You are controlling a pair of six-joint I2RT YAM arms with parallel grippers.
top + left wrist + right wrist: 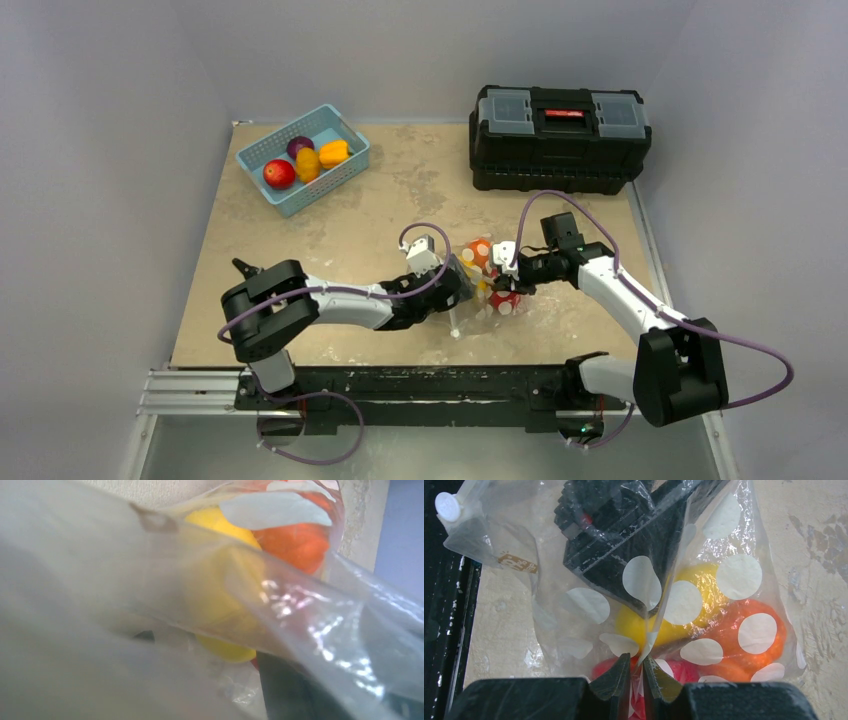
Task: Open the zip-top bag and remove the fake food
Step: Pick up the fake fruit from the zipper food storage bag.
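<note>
The zip-top bag (pixel 487 283), clear with white dots, is held up between my two grippers near the table's front middle. Inside it lies fake food: a yellow piece (pixel 649 625), an orange piece (pixel 744 640) and a red piece (pixel 684 672). My right gripper (pixel 637 667) is shut on a fold of the bag's film. My left gripper (pixel 460 285) grips the bag's left side; it shows through the plastic in the right wrist view (pixel 624 545), pinching a crease. In the left wrist view the bag film (pixel 125 605) covers almost everything, with yellow (pixel 220 595) and orange (pixel 295 545) food behind it.
A light-blue basket (pixel 345 175) at the back left holds red, orange, yellow and purple fake fruits. A black toolbox (pixel 558 125) stands at the back right. The bag's white zip end (pixel 448 506) hangs toward the black rail at the table's front edge (pixel 420 385).
</note>
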